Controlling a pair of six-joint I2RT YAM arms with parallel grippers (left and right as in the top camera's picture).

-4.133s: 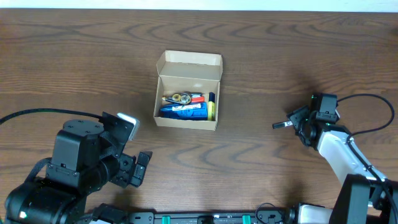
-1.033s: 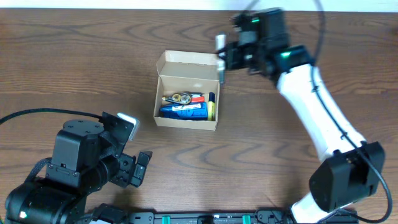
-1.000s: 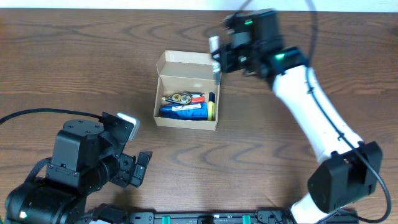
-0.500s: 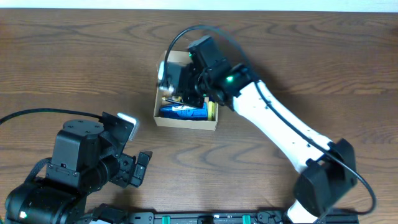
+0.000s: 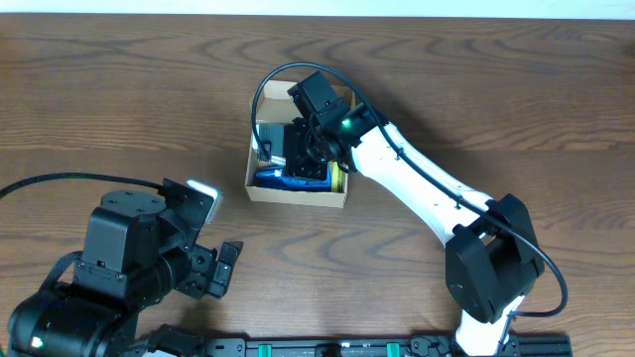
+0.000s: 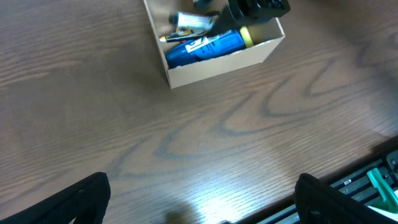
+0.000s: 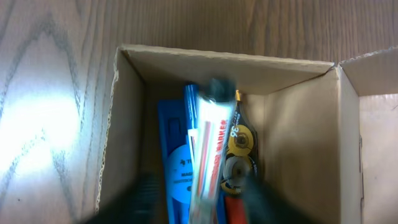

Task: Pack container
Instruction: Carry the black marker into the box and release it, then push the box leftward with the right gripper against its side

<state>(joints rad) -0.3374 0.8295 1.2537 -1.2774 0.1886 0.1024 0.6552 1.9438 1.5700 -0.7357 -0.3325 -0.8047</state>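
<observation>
The container (image 5: 298,195) is a small tan cardboard box with its flap lid open at the back, also in the left wrist view (image 6: 217,62). My right gripper (image 5: 288,149) hangs over its inside. In the right wrist view its blurred fingers (image 7: 144,193) stand apart, open, on either side of a white marker with red lettering (image 7: 208,143) that lies lengthwise over a blue marker (image 7: 177,168). No finger touches the white marker. My left gripper (image 6: 199,199) is open and holds nothing, high over bare table near the front edge.
Inside the box are yellow tape rolls (image 7: 239,140), a red item (image 7: 233,208) and a yellow-capped end (image 5: 337,178). The right arm (image 5: 427,193) stretches diagonally from the front right across the table. The table's front rail (image 6: 373,174) lies by the left gripper.
The right arm swung from beyond the box's far right corner to over its inside, carrying the white marker. Its jaws have opened, and the marker now lies loose between them. The left arm is still.
</observation>
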